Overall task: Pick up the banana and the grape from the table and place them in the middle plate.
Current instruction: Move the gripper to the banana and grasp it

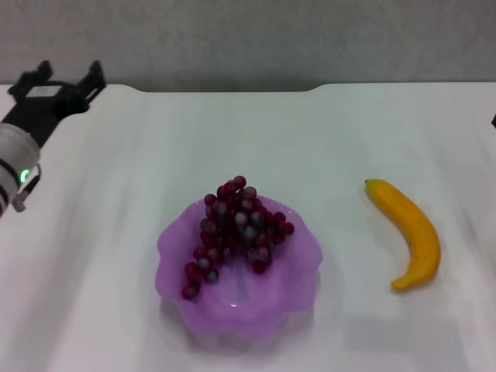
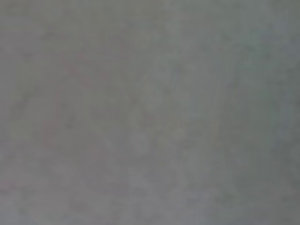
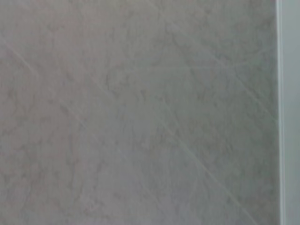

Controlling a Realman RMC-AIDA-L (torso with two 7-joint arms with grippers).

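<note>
Grape (image 1: 236, 229) in middle plate (image 1: 298, 291); banana (image 1: 411, 232) at right on surface. Left gripper (image 1: 66, 81) jaws spread, empty; right unseen.

A plain grey wall (image 1: 256, 39) runs behind the white tabletop's (image 1: 232, 132) notched far edge, under soft, even light with faint shadows. The left wrist view shows only a flat grey surface (image 2: 150, 112), without detail. The right wrist view shows a pale grey surface (image 3: 136, 112) crossed by thin diagonal lines, with a lighter vertical strip (image 3: 281, 112) at one edge.
</note>
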